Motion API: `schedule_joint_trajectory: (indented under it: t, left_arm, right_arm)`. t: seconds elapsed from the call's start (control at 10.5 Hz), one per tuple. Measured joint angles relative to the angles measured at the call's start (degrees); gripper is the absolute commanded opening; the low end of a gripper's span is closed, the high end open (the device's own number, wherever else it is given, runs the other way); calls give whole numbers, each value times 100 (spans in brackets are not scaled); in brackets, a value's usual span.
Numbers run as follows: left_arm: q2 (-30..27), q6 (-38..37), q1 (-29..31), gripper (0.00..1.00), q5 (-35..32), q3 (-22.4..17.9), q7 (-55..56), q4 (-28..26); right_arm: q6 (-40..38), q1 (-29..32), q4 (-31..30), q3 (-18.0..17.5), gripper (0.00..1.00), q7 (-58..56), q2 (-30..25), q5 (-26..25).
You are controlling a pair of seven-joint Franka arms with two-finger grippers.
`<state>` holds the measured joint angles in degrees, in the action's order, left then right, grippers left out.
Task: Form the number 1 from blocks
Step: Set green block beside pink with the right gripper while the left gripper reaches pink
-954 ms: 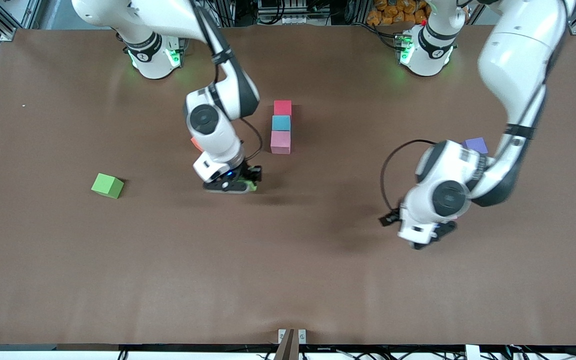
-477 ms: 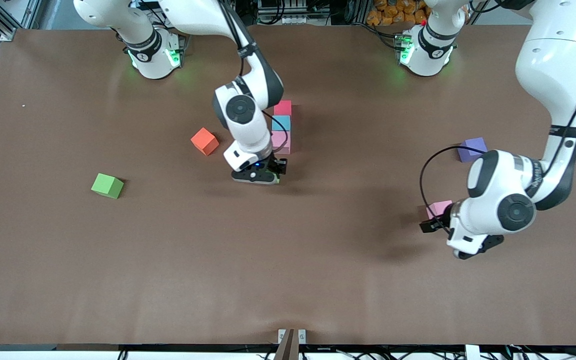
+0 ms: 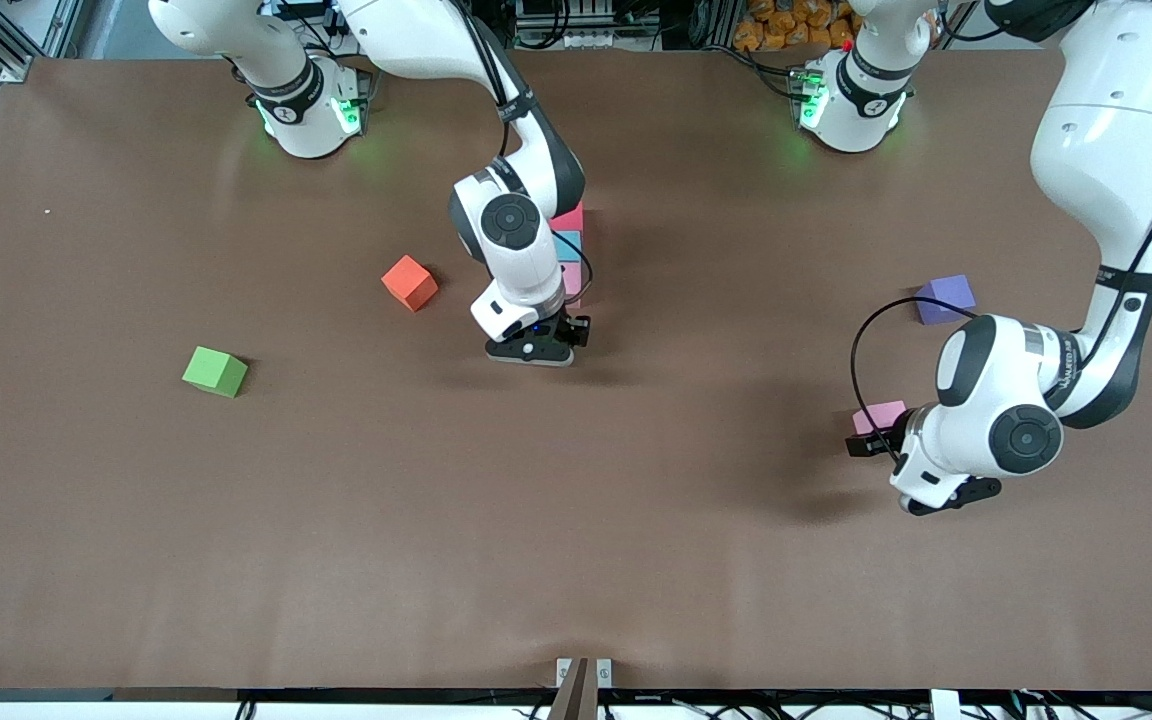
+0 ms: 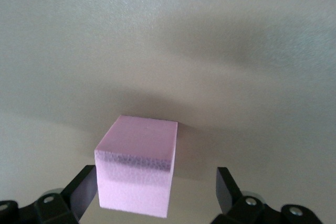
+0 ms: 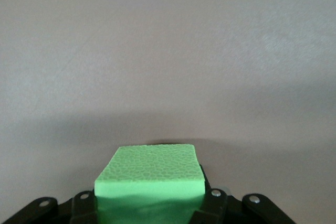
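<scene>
Brown matting covers the table (image 3: 236, 550) from end to end, with both arm bases along its top edge in the front view.

Near the middle, 3 blocks sit in a touching line running toward the front camera: red block (image 3: 570, 218) farthest, light blue block (image 3: 568, 246) next, pink block (image 3: 573, 282) nearest. The right arm's wrist hides much of all 3. The right gripper (image 3: 533, 352) is low over the mat just on the camera side of that line, jaws pressed onto a green block (image 5: 149, 182). Only the right wrist view shows this block, seated between the black fingers (image 5: 212, 203); from the front the gripper body covers it.

Toward the left arm's end, the left gripper (image 3: 941, 495) hangs low with its jaws spread wide. A second pink block (image 4: 136, 174) rests on the mat between the open fingers (image 4: 227, 190). The left wrist view shows a gap on 1 side, while the other finger is close beside it. From the front much of it shows.

Loose on the mat lie an orange block (image 3: 410, 282), another green block (image 3: 215, 371) toward the right arm's end, and a purple block (image 3: 945, 298).
</scene>
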<state>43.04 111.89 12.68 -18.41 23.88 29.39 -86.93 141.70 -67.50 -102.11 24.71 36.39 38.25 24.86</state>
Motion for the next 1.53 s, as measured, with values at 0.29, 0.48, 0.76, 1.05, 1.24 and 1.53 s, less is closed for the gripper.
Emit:
schedule_joint_trajectory:
  t: [0.29,0.48,0.76,1.05,1.24,1.53]
  left_arm:
    - [125,-6,-6,100,-91,-10,-72,-4]
    - [248,-19,-6,100,-259,-27,-72,-19]
    - [314,-20,-9,100,-296,-45,-72,4]
    - [203,-106,-17,100,-296,-20,-72,95]
    - [88,-198,-34,100,-296,-16,-72,104]
    - [39,-276,-78,100,-296,-16,-57,103]
  right_arm:
    - [-245,-14,0,-151,55,1,4,0]
    - [-343,-18,-10,-214,55,1,4,0]
    - [-355,-18,-40,-236,55,2,3,1]
    - [-356,-18,-82,-236,100,3,4,1]
    - [-356,-18,-84,-236,100,20,3,2]
    - [-316,30,-85,-189,100,102,-114,21]
